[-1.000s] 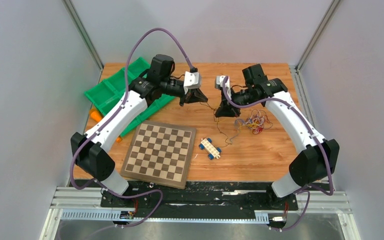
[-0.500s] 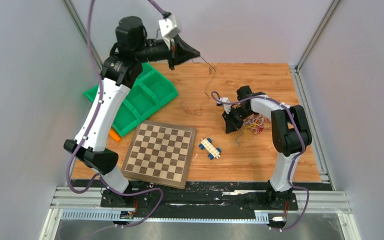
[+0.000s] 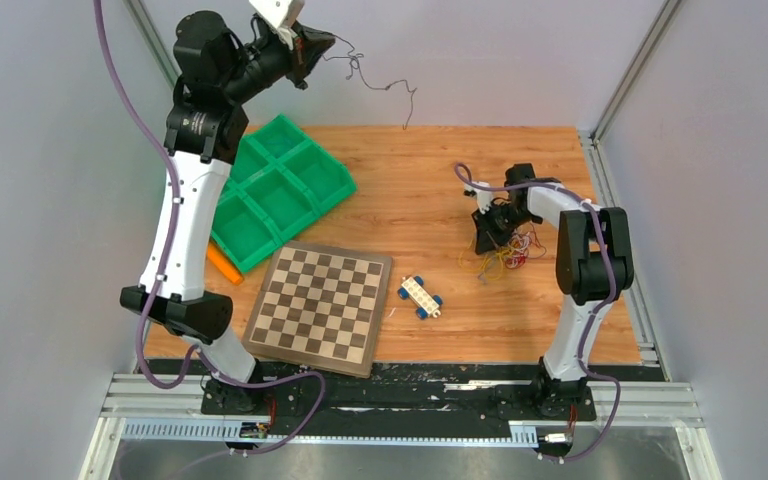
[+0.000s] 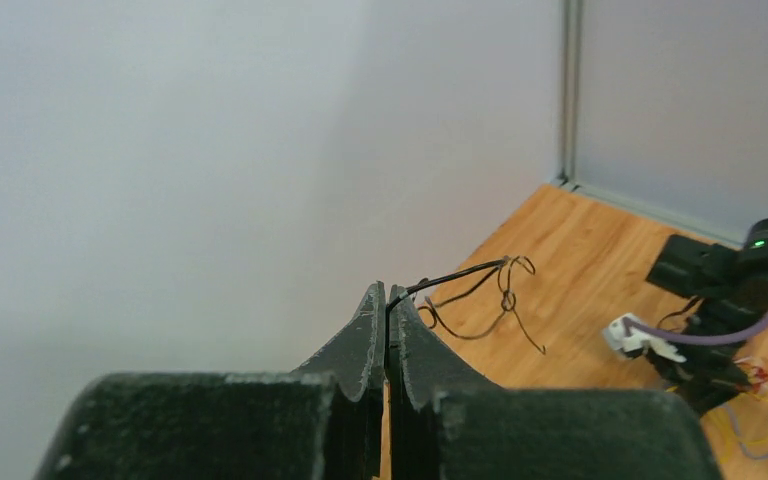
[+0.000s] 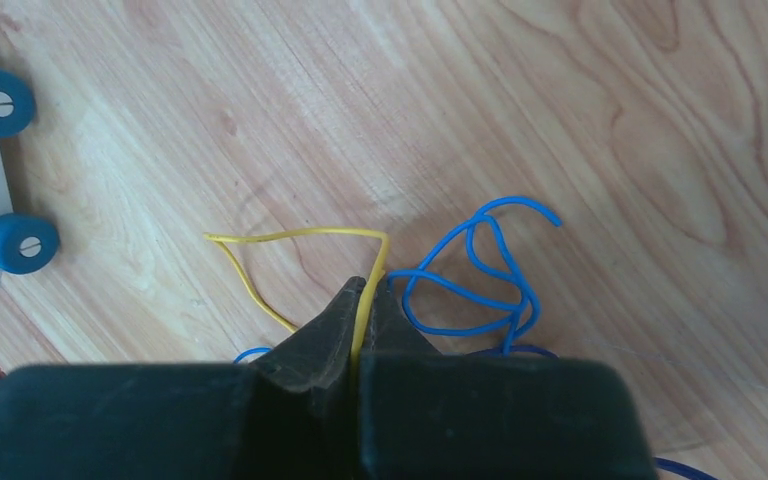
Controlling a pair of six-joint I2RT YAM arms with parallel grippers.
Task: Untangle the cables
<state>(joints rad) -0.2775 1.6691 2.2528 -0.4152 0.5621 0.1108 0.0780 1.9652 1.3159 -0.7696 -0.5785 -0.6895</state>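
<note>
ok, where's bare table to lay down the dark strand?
Free: far-centre wood between green plastic compartment tray and right tool; near right corner past white blue-wheeled toy car. Crowded: tangled coloured cables under that tool.

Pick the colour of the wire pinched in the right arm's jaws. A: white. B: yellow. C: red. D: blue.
B: in the right wrist view, the yellow wire runs straight into the shut jaws of the right gripper, while the blue wire lies loose on the wood beside them.
</note>
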